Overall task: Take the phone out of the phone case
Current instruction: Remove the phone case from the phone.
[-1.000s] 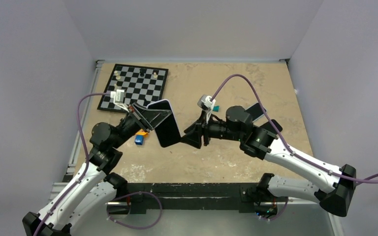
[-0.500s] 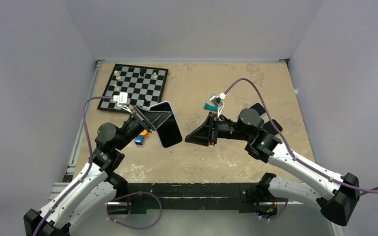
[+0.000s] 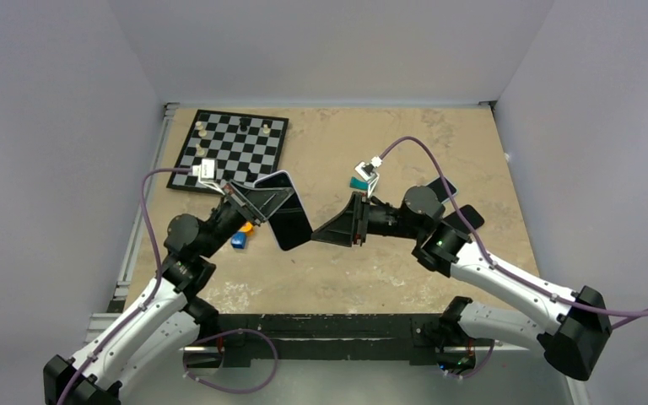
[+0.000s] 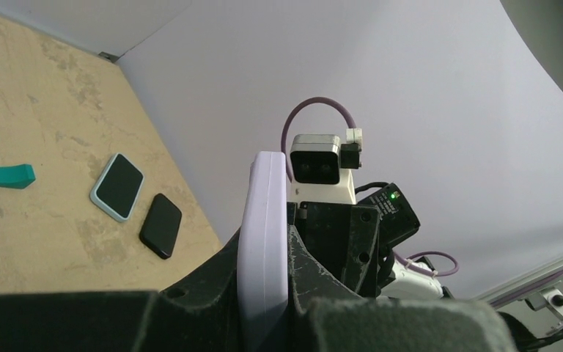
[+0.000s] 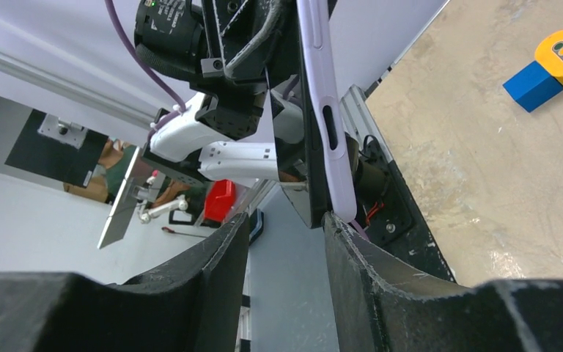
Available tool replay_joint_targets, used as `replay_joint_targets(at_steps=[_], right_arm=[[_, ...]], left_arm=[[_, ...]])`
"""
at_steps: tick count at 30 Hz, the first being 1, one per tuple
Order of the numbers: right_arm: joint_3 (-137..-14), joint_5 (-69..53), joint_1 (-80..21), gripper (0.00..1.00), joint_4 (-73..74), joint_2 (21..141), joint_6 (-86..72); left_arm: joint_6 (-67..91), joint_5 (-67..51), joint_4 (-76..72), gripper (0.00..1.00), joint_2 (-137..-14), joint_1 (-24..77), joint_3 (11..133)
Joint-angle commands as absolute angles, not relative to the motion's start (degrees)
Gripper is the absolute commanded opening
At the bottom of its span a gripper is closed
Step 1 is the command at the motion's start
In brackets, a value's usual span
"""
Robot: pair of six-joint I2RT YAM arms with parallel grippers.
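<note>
The phone in its lilac case point(image 3: 283, 211) is held up off the table, screen dark. My left gripper point(image 3: 257, 202) is shut on it. In the left wrist view the case's lilac edge point(image 4: 262, 235) stands upright, pinched between my left gripper's point(image 4: 264, 253) two fingers. My right gripper point(image 3: 316, 236) is open, its tips at the phone's lower right end. In the right wrist view the phone point(image 5: 322, 110) hangs just beyond my right gripper point(image 5: 286, 227), its end at the tip of the right-hand finger point(image 5: 352, 257). Nothing is between the jaws.
A chessboard point(image 3: 229, 150) with a few pieces lies at the back left. A blue and orange toy block point(image 3: 239, 238) sits under the left arm. A teal curved piece point(image 3: 359, 182) and two more phones point(image 3: 440, 189) point(image 3: 470, 215) lie near the right arm.
My right gripper drew back to the right with jaws open, then came in again to the phone's lower end. My left gripper kept hold of the phone, barely shifting.
</note>
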State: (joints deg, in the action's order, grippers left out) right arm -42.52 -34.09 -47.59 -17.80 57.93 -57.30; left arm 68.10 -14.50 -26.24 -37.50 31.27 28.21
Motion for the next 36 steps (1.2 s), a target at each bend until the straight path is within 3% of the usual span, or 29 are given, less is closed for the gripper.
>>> replay_joint_targets(at_steps=[1, 15, 22, 28, 29, 34, 36], right_arm=[[-42.2, -34.1, -47.5, 0.46, -23.6, 59.1, -59.7], [-44.1, -36.0, -47.5, 0.42, -29.5, 64.9, -61.4], [-48.2, -36.6, -47.6, 0.3, -33.0, 70.5, -60.7], [-51.0, -38.6, -47.5, 0.07, -37.5, 75.5, -62.8], [-51.0, -39.0, -47.5, 0.0, -37.9, 75.7, -63.2], [-49.4, -43.2, -45.3, 0.0, -39.6, 74.8, -64.3], [-48.5, -46.2, -43.7, 0.0, -40.2, 73.7, -64.8]], left_arm=[[71.0, -13.5, -36.3, 0.0, -37.8, 31.5, 28.3], [74.5, -14.9, -40.3, 0.0, -40.6, 31.5, 27.4], [75.0, -18.2, -41.0, 0.0, -41.3, 31.5, 26.1], [72.3, -24.3, -38.8, 0.0, -41.4, 31.5, 26.6], [71.5, -24.8, -37.4, 0.05, -40.9, 31.5, 26.6], [62.4, -24.6, -23.6, 0.68, -33.7, 31.3, 27.8], [57.1, -22.9, -15.3, 0.77, -29.0, 31.3, 28.9]])
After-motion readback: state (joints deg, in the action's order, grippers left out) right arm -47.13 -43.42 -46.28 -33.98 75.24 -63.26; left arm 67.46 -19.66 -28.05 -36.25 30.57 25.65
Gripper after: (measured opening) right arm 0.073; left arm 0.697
